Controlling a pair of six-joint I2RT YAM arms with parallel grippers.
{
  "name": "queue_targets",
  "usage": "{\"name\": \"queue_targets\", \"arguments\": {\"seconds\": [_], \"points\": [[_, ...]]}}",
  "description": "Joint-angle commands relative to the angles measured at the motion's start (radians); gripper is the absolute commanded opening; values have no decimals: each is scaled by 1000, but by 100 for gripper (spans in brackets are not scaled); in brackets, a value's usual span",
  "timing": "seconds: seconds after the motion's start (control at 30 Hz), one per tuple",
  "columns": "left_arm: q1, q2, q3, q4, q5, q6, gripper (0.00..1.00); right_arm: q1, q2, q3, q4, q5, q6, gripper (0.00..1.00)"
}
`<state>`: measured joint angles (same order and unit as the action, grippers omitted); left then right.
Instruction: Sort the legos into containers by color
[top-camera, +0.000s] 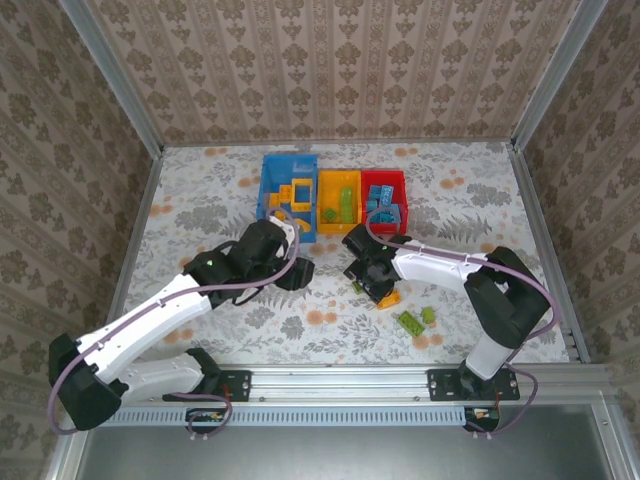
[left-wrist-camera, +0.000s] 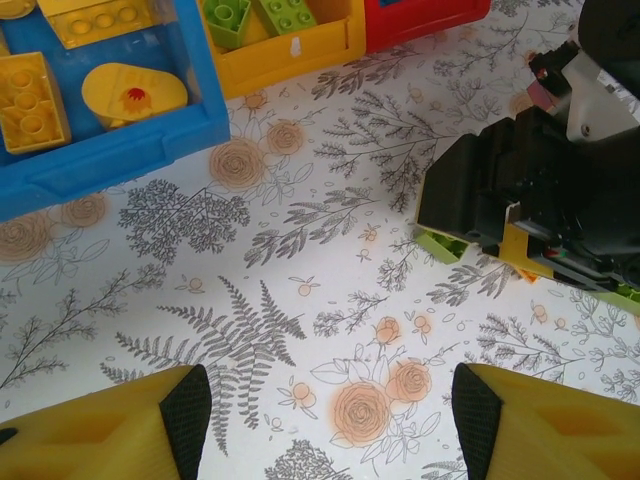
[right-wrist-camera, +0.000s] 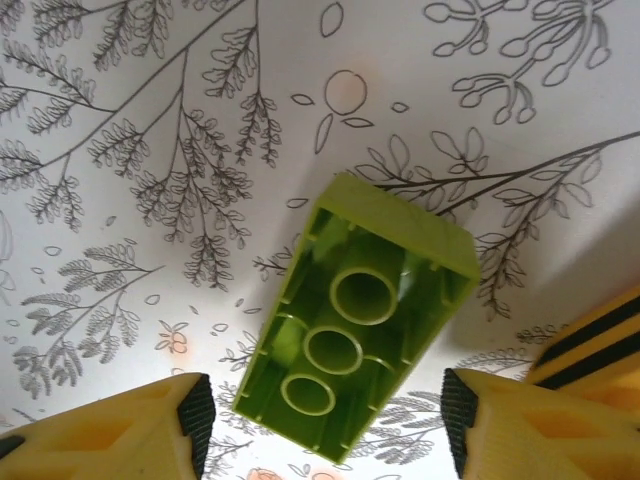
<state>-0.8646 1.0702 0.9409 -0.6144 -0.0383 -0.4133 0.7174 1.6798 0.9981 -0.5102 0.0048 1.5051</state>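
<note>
Floral tabletop (right-wrist-camera: 150, 120), lime lego (right-wrist-camera: 365, 320) upturned (three hollow tubes showing)

Overhead wide; 2 wrist views, only the right seemingly near table (top-camera: 200, 200).

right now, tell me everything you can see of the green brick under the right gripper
The green brick is lime, glossy, slightly see-through plastic, longer than wide. Its hollow underside faces the wrist camera, showing three round tubes in a row, so it is studs down; whether flat or tipped I cannot tell. It rests on the floral cloth, between the fingers of the open right gripper, with a gap to each finger.
</note>
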Motion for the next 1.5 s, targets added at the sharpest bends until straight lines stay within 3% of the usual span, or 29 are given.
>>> {"name": "queue_targets", "arguments": {"seconds": [0.0, 0.2, 0.33, 0.47, 0.63, 0.8, 0.97, 1.2, 1.27, 1.47], "points": [[-7, -35, -20, -41, -20, -22, 67, 4, 39, 13, 17, 46, 46, 61], [-10, -28, -16, -28, -24, -31, 67, -7, 95, 41, 8, 40, 13, 49], [-11, -15, 7, -22, -34, -36, 66, -16, 71, 53, 3, 60, -55, 31], [-10, -13, 38, 0, -24, -41, 66, -22, 36, 123, 7, 95, -226, 16], [-11, 7, 105, 16, -46, -42, 67, -47, 49, 270, -5, 123, -490, 11], [-11, 77, 183, 35, -51, -24, 67, -137, 158, 453, 17, 61, -680, 11], [-11, 148, 230, 60, -36, -15, 67, -227, 374, 714, 24, -101, -832, 12], [-21, 217, 237, 98, -17, -14, 67, -275, 625, 1060, -133, -181, -937, 21], [-26, 231, 244, 112, -22, -16, 68, -284, 662, 1107, -165, -191, -937, 25], [-59, 249, 273, 121, -93, -16, 71, -286, 637, 1111, -188, -181, -952, 54]]}}
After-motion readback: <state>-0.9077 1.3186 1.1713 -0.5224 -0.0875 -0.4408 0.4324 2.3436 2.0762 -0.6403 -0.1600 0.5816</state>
